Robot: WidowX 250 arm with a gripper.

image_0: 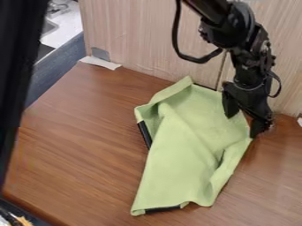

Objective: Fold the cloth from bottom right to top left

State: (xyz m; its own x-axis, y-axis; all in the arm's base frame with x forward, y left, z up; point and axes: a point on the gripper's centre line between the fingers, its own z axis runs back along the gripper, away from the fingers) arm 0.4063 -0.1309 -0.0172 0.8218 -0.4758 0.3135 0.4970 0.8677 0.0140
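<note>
Stretching its long axis away from the wood panel (pixel 141 39), the green cloth (pixel 180 150) lies on the bench (pixel 77 141), mostly left of me. At its right edge, close to the panel, my end effector (pixel 243 126) stands wide. I judge the bottom right corner means moving outward from the panel.
</note>
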